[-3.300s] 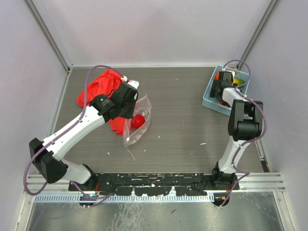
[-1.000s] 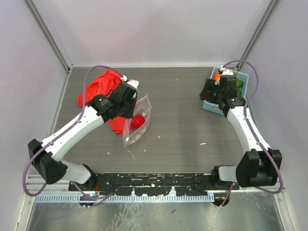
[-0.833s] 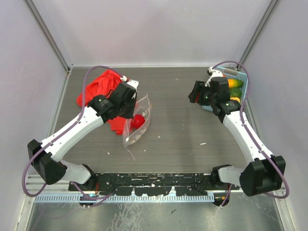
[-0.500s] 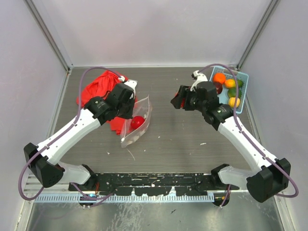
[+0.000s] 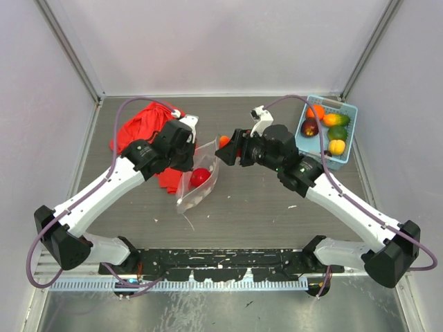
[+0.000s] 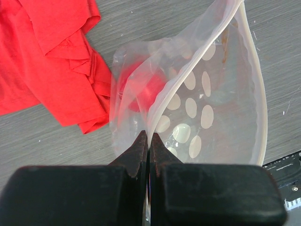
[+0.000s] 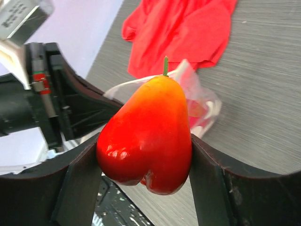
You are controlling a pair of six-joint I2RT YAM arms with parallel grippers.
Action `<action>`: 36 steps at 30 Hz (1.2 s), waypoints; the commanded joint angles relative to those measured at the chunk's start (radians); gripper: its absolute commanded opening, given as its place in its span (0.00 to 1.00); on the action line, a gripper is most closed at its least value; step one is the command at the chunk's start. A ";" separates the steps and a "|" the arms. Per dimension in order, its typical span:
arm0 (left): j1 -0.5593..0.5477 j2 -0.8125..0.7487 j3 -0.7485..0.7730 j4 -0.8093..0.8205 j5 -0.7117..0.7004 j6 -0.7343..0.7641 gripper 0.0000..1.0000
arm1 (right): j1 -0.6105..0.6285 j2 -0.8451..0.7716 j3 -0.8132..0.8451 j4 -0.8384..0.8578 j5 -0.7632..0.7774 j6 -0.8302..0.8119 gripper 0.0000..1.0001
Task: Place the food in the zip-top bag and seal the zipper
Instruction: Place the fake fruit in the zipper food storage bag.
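The clear dotted zip-top bag point(image 5: 196, 181) lies left of centre with its mouth held up and open. A red fruit point(image 5: 201, 177) sits inside it, also seen in the left wrist view point(image 6: 146, 89). My left gripper point(image 6: 149, 136) is shut on the bag's rim; the whitish zipper strip point(image 6: 256, 94) curves round the open mouth. My right gripper point(image 7: 145, 141) is shut on a glossy red-orange pear-shaped fruit point(image 7: 148, 132). It holds it in the air just right of the bag's mouth point(image 5: 223, 142). The bag shows behind the fruit point(image 7: 204, 101).
A red cloth point(image 5: 142, 128) lies bunched behind and left of the bag, partly under it. A light blue basket point(image 5: 353, 121) at the back right holds orange, dark purple, green and yellow fruits. The left arm point(image 7: 47, 103) fills the left of the right wrist view.
My right arm has swung left from the basket to the bag's mouth, carrying the red-orange fruit. My left gripper has kept hold of the bag's rim, barely moving.
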 commanded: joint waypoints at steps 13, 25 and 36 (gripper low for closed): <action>0.007 -0.030 -0.005 0.072 0.024 -0.027 0.00 | 0.170 0.101 -0.058 0.347 0.041 0.173 0.48; 0.028 -0.024 -0.006 0.068 0.026 -0.043 0.00 | 0.170 0.086 -0.144 0.316 0.090 0.156 0.50; 0.036 0.004 0.000 0.058 0.039 -0.049 0.00 | 0.170 0.079 -0.135 0.262 -0.053 0.044 0.50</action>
